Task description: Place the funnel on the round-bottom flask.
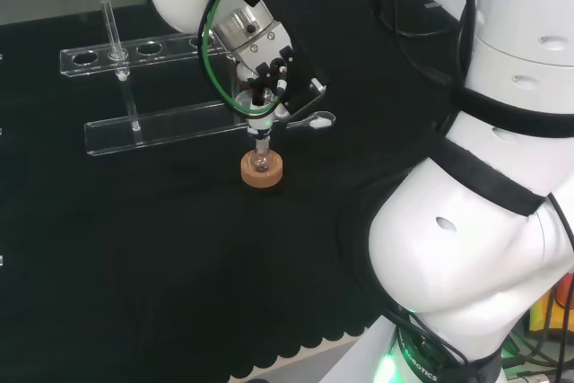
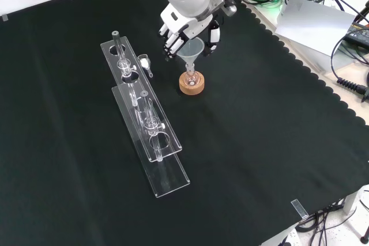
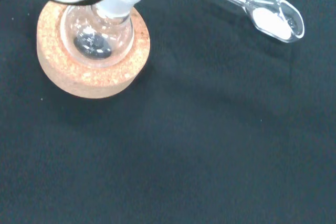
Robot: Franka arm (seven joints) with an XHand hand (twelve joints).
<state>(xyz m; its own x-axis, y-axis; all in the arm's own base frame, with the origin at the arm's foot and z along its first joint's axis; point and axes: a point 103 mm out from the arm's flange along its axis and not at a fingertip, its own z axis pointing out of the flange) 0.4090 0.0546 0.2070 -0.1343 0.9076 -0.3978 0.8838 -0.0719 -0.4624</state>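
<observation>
- My fingers are curled round the rim of the funnel, and in the front view I hold it upright right over the flask.
- What the next move turns on, as I judge it: the funnel's long axis runs straight down, and its stem points into the flask's neck. In the front view the stem seems to reach the neck; I cannot tell whether it is seated or just above the mouth.
- In the head view my hand hangs directly above the flask, so the way to go is down, not sideways.
- The flask sits in a cork ring on the table; the wrist view shows the ring with the round glass bulb inside it and the neck rising toward my palm.
- The funnel is clear, a wide cone narrowing to a thin stem; the flask is clear too, small and round, with something dark at its bottom in the wrist view.
- A small clear scoop with white powder lies on the cloth near the ring, apart from it; a clear rack stands to the left in the front view, well clear of my path.
- My guess is that a tilt as I let go would tip the stem out, so I would keep it plumb.
</observation>
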